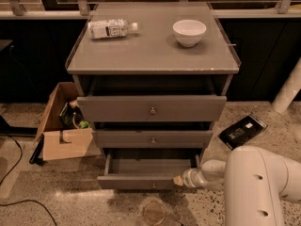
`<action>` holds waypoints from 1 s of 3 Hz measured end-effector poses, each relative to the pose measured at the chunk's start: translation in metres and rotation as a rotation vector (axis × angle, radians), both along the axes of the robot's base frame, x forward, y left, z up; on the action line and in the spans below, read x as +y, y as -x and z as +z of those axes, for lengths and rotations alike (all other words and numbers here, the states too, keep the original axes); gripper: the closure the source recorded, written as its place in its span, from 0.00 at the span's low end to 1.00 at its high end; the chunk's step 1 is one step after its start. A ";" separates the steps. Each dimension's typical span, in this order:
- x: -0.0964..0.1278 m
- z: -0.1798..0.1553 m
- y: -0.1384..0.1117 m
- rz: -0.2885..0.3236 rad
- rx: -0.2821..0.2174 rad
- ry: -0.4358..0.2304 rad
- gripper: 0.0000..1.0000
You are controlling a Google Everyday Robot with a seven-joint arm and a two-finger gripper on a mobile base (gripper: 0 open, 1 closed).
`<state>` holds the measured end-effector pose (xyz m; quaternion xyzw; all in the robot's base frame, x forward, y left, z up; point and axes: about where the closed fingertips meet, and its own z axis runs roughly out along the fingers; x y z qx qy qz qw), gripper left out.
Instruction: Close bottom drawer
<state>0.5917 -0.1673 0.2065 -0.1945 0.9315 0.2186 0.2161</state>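
Observation:
The bottom drawer point(141, 180) of the grey cabinet point(150, 62) stands pulled out, its slim front low in the view with a small round knob point(153, 185). Its shallow box looks empty inside. My gripper point(178, 180) comes in from the right on a white arm and sits against the right end of the drawer's front. The middle drawer point(153, 138) and the taller top drawer point(151, 108) above are each slightly out.
A plastic bottle point(111, 28) lies on the cabinet top beside a white bowl point(189, 32). An open cardboard box point(63, 126) stands on the floor at left, a dark flat device point(242, 130) at right. A black cable point(19, 182) runs across the left floor.

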 end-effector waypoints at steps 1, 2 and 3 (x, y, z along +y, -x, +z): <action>0.000 0.002 0.006 -0.010 -0.014 -0.005 1.00; -0.006 -0.002 0.009 -0.031 -0.006 -0.010 1.00; -0.010 -0.012 0.006 -0.053 0.017 -0.017 1.00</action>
